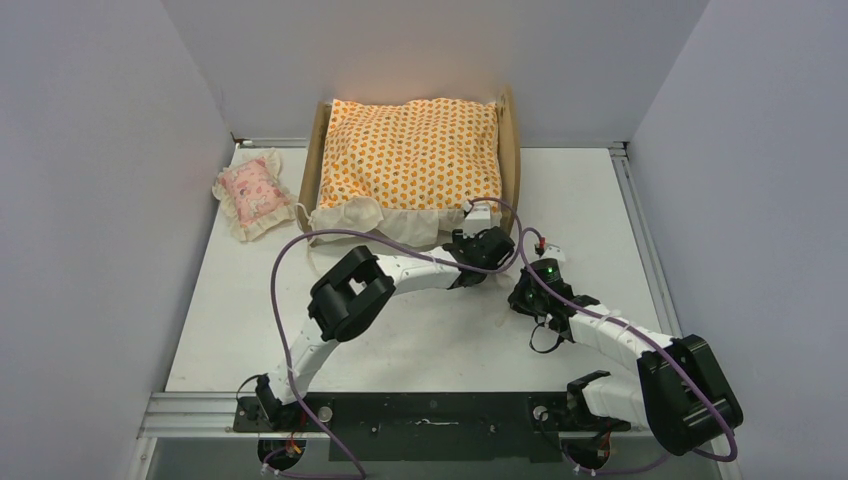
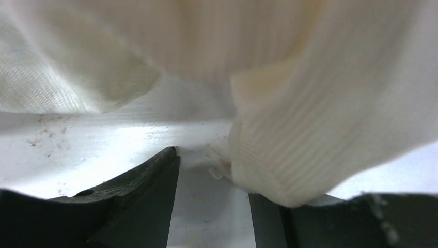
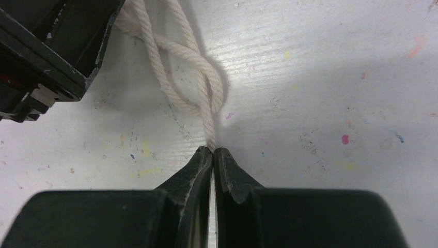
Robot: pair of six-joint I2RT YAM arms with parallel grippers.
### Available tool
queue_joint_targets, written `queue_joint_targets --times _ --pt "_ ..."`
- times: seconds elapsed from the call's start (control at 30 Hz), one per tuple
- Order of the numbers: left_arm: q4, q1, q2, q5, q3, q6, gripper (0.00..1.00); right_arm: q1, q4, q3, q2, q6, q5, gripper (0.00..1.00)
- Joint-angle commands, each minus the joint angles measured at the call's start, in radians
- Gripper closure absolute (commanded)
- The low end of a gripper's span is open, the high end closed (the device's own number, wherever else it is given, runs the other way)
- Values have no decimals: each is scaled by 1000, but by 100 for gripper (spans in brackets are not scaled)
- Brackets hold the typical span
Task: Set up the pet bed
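Observation:
The pet bed (image 1: pixel 510 150) stands at the back of the table, light wood sides showing on either side of the orange-patterned cushion (image 1: pixel 415 150) that lies in it. The cushion's cream ruffle (image 1: pixel 380 222) hangs over the front. My left gripper (image 1: pixel 478 222) is at the ruffle's front right corner. In the left wrist view the left gripper (image 2: pixel 214 175) is open, with the cream ruffle (image 2: pixel 310 129) draped over its right finger and nothing between the jaws. My right gripper (image 1: pixel 520 290) sits just in front of it, low over the table. The right gripper (image 3: pixel 213 150) is shut on a twisted white cord (image 3: pixel 206 98).
A small pink frilled pillow (image 1: pixel 252 193) lies on the table left of the bed. The left arm's black wrist body (image 3: pixel 46 46) is close to my right gripper. Grey walls close in the left and right sides.

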Motion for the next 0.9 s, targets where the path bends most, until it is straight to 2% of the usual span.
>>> queue_joint_targets --times 0.0,0.2,0.4,0.5,0.63,0.73,0.87 --pt "-208 -22 51 -48 20 -39 53 -10 24 -8 -10 -3 -24 95" --pt "-309 -37 90 -37 50 -41 65 -17 94 -12 -14 11 -48 95" --pt "-338 -38 96 -13 32 -61 100 -20 111 -20 2 15 -75 95" --pt "-290 -37 41 -4 -23 -67 100 -24 100 -22 0 10 -74 95" --pt "-196 -31 -97 -59 -88 -17 100 -29 60 -16 -18 2 -57 95" --pt "-99 -26 -190 -102 -101 111 100 -34 40 -18 -29 -1 -39 95" --pt "-18 -28 -254 -156 -44 271 100 -48 3 -8 -23 -5 -17 95"
